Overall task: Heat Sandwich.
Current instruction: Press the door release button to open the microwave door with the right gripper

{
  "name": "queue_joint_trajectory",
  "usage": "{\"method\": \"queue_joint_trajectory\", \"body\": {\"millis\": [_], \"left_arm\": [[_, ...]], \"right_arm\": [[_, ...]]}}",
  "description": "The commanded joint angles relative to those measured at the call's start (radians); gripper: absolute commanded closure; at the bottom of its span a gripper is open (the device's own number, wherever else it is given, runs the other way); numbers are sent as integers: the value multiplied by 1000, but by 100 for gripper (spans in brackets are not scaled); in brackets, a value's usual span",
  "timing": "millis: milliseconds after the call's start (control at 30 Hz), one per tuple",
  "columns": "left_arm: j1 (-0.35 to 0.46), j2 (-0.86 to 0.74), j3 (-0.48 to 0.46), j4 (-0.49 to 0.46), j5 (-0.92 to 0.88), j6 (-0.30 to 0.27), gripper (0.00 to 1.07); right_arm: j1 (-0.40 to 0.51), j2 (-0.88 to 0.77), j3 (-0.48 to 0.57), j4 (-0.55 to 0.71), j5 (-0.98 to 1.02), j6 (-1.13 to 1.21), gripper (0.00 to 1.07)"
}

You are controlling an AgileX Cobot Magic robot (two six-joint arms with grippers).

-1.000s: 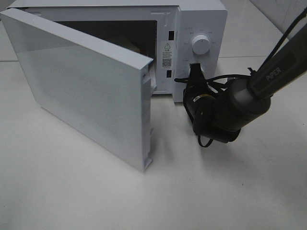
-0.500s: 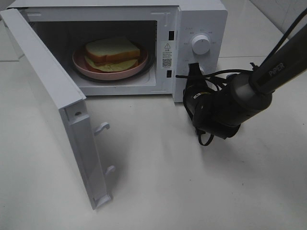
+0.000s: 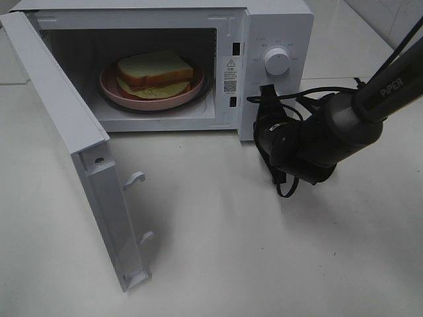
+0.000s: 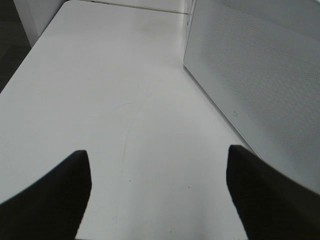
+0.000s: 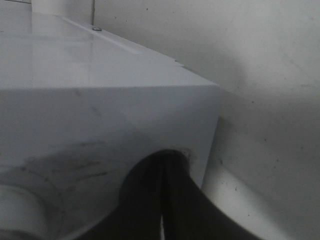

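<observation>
The sandwich (image 3: 155, 68), white bread with brown crusts and pale filling, lies on a round pink plate (image 3: 132, 99) inside the white microwave (image 3: 277, 20). The microwave's door (image 3: 59, 112) stands wide open to the left. My right gripper (image 3: 267, 92) is shut and empty, its tip against the control panel just below the knob (image 3: 276, 61). In the right wrist view the shut fingers (image 5: 164, 165) press on the panel's white face (image 5: 100, 115). My left gripper (image 4: 157, 155) is open over bare table beside the door's outer face (image 4: 260, 75). It is outside the exterior view.
The white table (image 3: 264, 251) stretches in front of the microwave and to its right. The open door's edge with its two latch hooks (image 3: 135, 178) juts toward the front. Black cables (image 3: 284, 188) hang from the right wrist.
The door has swung from half shut to wide open, uncovering the sandwich and plate inside. My right arm has shifted slightly to the right, still at the panel.
</observation>
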Motion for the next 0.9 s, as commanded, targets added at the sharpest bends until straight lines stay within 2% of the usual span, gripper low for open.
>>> {"method": "queue_joint_trajectory", "body": {"millis": [33, 367, 900], "left_arm": [[2, -18, 1, 0, -13, -6, 35], [2, -18, 1, 0, -13, -6, 35], [2, -18, 1, 0, -13, -6, 35]], "right_arm": [[-45, -27, -72, -93, -151, -56, 107], [-45, -54, -72, -92, -155, -134, 107], [-43, -113, -71, -96, -2, -419, 107]]}}
